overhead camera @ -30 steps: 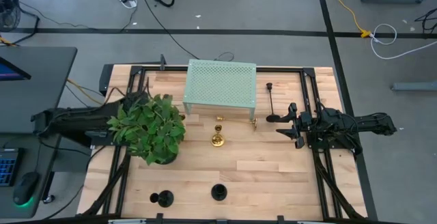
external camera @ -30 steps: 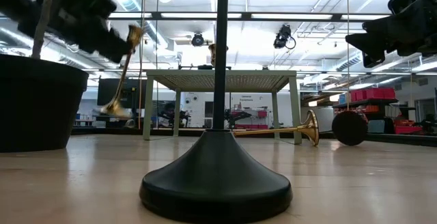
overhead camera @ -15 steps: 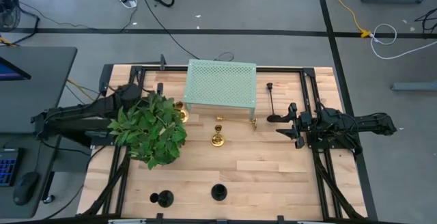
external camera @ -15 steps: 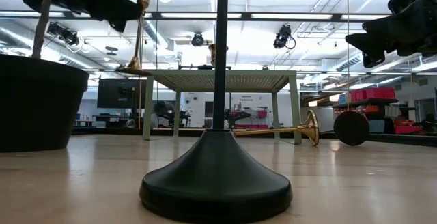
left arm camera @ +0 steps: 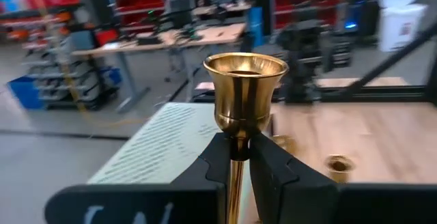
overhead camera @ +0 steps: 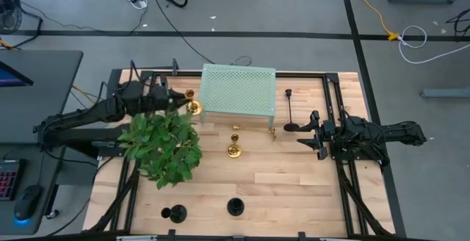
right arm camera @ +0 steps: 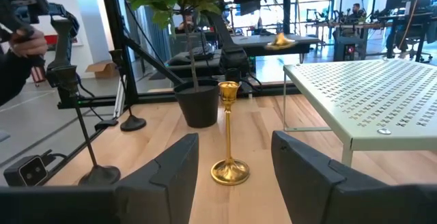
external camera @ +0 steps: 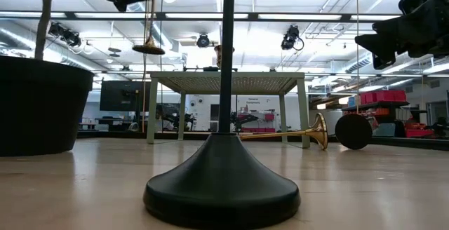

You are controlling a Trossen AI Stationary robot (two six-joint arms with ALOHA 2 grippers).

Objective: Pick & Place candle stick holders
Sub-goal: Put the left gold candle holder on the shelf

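The left hand (left arm camera: pixel 239 157) is closed on the thin stem of a gold candle stick holder (left arm camera: pixel 244 101), just under its little cup, and it holds this holder in the air beside the left edge of the pale green stand (overhead camera: pixel 237 91), with the round base (external camera: pixel 148 48) hanging higher than the top of the stand in the low view. In the high view this hand (overhead camera: pixel 178 100) is just above the leaves of the potted plant (overhead camera: pixel 163 142), whose dark pot (external camera: pixel 38 104) stands on the left side of the tabletop (overhead camera: pixel 279 182). The right hand (overhead camera: pixel 312 132) is partly open and holds nothing; it hovers at the right side of the tabletop. Just beside its fingers (right arm camera: pixel 311 166) a tall black holder (overhead camera: pixel 292 111) lies on its side. A second gold holder (overhead camera: pixel 234 145) stands upright in front of the stand, near the middle of the tabletop. A third gold holder (external camera: pixel 295 134) lies on its side at the right front leg of the stand. Two more black holders, one to the left (overhead camera: pixel 174 213) and one to the right (overhead camera: pixel 235 207), stand near the front edge of the tabletop, well apart from both hands.
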